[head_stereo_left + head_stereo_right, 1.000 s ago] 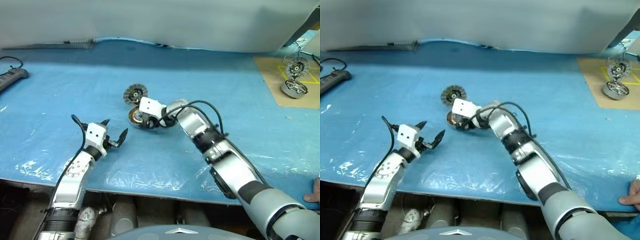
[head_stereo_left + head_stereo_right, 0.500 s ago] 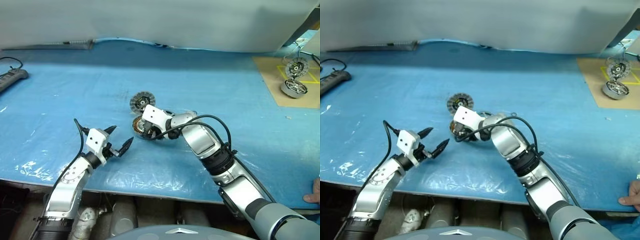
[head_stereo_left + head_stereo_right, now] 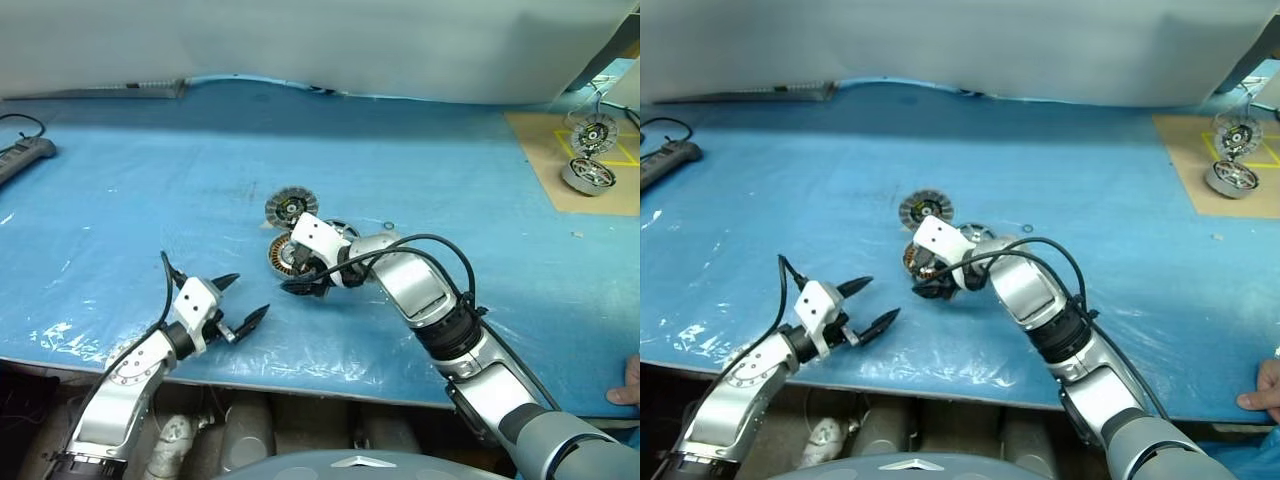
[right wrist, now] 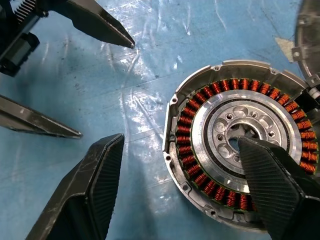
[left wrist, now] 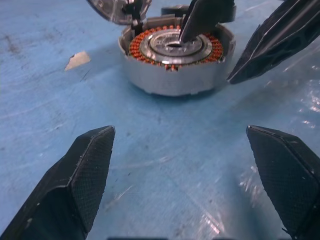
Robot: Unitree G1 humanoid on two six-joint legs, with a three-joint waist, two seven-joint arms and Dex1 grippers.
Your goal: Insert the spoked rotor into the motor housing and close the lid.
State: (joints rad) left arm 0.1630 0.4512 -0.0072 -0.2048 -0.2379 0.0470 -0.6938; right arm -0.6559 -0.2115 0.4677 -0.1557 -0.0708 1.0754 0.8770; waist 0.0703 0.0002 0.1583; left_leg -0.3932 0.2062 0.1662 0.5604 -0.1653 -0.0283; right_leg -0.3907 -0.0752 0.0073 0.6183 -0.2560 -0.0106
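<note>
Over motor housing (image 4: 240, 150), right hand (image 4: 185, 185) opened

Right gripper (image 3: 300, 275) and its wrist block cover most of the housing (image 3: 283, 253); a sliver of copper shows. In the right wrist view one finger (image 4: 272, 182) hides part of the hub. Lid (image 4: 309, 37) cut by frame edge. Small ring (image 3: 388, 225) beyond the housing, perhaps a washer: too small to tell.
</note>
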